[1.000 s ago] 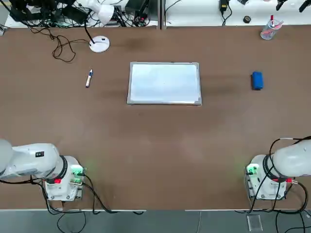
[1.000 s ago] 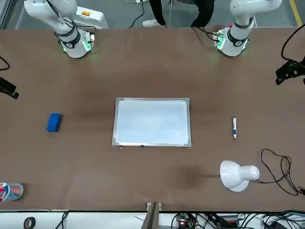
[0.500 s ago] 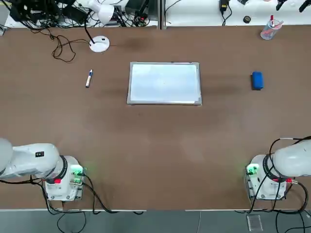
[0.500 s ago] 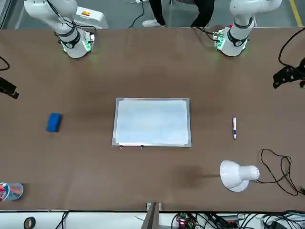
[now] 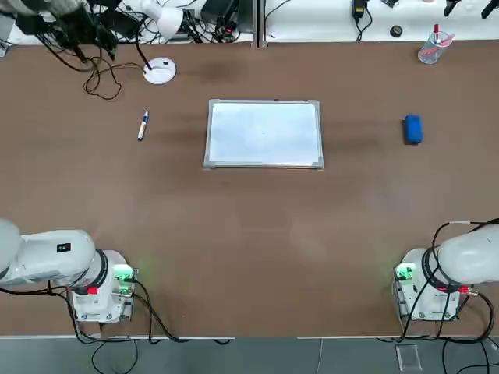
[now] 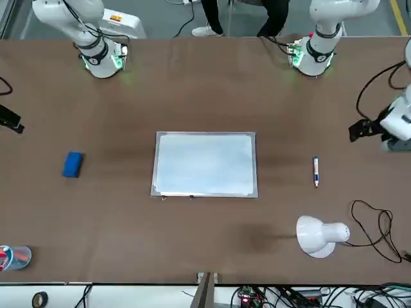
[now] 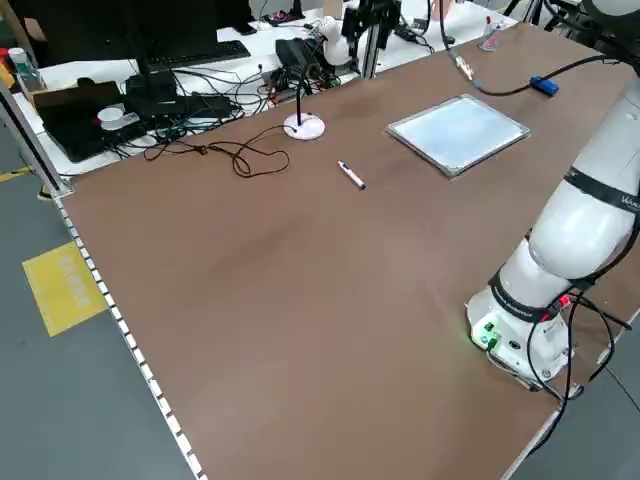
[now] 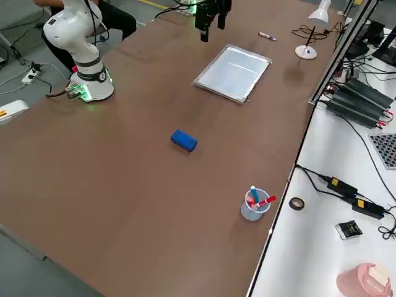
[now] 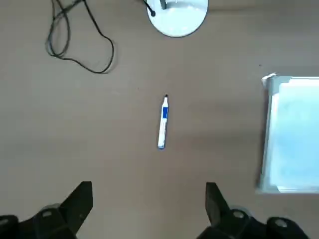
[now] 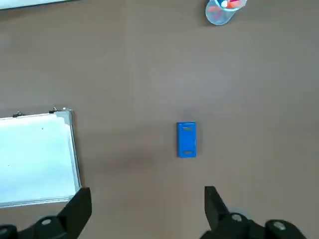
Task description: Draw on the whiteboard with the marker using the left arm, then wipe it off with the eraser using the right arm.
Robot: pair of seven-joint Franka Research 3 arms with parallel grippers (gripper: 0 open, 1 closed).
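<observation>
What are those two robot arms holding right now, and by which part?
Nothing: the left gripper and right gripper are both open, with bare table between their fingers.

Shows a plain brown worktop (image 5: 257, 234) above grey floor (image 7: 100, 400), with a yellow patch (image 7: 63, 288) beside it. Backs onto a white desk (image 8: 322, 241) bearing a black monitor (image 7: 170, 30) and keyboard (image 7: 215, 55). Includes a white desk lamp (image 6: 314, 236) on the worktop and, behind the robot's side, a person (image 8: 117, 20) in dark trousers.
</observation>
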